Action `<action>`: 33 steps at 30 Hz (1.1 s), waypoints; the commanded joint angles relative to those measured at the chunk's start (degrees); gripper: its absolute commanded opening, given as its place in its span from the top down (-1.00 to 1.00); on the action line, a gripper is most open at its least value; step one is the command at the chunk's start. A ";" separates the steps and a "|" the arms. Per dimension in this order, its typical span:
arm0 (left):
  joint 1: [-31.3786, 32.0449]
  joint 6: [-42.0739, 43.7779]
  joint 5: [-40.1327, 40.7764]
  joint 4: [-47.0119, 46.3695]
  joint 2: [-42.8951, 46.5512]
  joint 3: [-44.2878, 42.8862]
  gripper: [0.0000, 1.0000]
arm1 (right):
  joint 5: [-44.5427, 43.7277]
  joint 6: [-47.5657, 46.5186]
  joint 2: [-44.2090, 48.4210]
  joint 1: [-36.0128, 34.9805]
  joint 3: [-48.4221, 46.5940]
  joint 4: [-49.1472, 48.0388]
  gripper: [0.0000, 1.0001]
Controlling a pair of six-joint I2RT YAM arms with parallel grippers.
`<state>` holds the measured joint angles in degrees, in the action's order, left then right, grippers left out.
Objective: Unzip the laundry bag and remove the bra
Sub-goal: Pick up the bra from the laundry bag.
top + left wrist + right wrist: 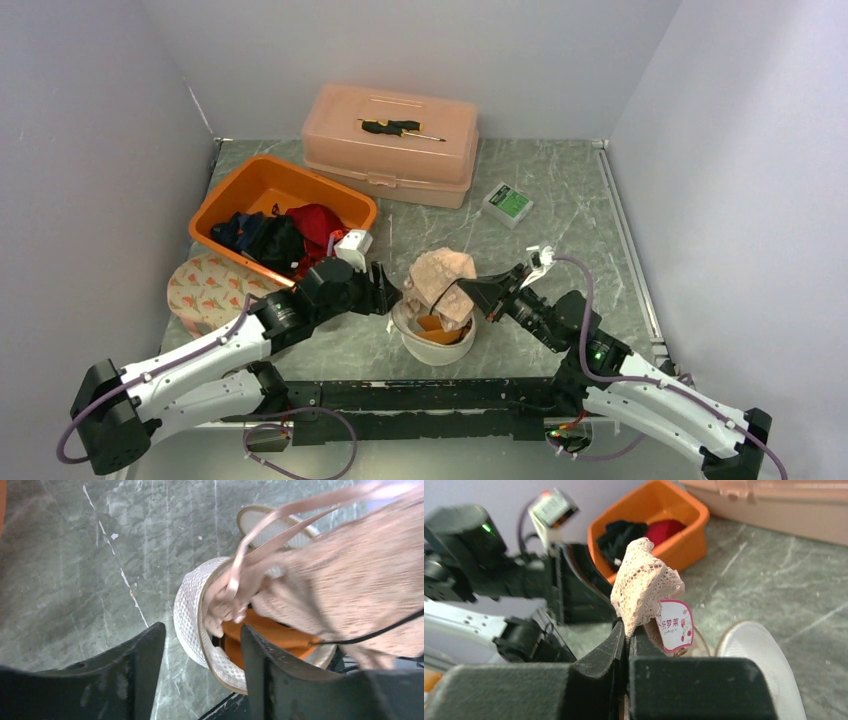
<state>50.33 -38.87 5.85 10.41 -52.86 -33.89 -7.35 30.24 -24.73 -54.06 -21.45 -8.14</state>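
progress: bag [432,345] unzipped, bra [445,275] mostly lifted out – straps trail into its mouth, so pulling it clear looks like what is left | right gripper [468,291]: clamped on the bra's lace edge, above the bag | left gripper [392,297]: jaws apart, empty – just beside the bag's rim

The bra [445,275] is showing pale pink lace. The laundry bag [432,348] is showing white mesh with tan edging. The tub [262,185] is glowing orange, and the table [560,215] is showing grey-green marbling.
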 commanded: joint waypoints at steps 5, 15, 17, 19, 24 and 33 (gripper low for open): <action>0.09 2.97 -0.85 2.34 4.08 -5.08 -0.47 | 4.01 -3.11 1.43 -0.06 2.18 0.67 1.00; -1.69 25.33 -28.19 5.19 -3.83 -21.32 -0.89 | 7.09 -6.81 3.12 -0.02 3.65 2.83 1.00; -3.49 27.13 -33.70 6.93 -6.93 -23.76 -0.89 | 8.55 -7.14 3.21 -0.02 4.07 2.51 1.00; -6.64 27.47 -39.96 7.51 -9.43 -25.13 -0.89 | 9.52 -7.35 3.20 -0.07 4.42 1.90 1.00; -15.56 25.04 -56.74 3.29 -13.71 -24.22 -0.89 | 11.41 -8.12 3.74 -0.01 4.46 1.78 1.00; -16.10 23.33 -69.57 -1.09 -20.80 -22.36 -0.89 | 11.91 -8.84 5.74 -0.05 5.59 1.90 1.00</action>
<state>34.04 -14.70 -53.21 14.20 -71.50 -57.01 3.53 22.46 -19.88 -54.06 -16.34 -3.51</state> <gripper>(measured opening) 0.942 0.036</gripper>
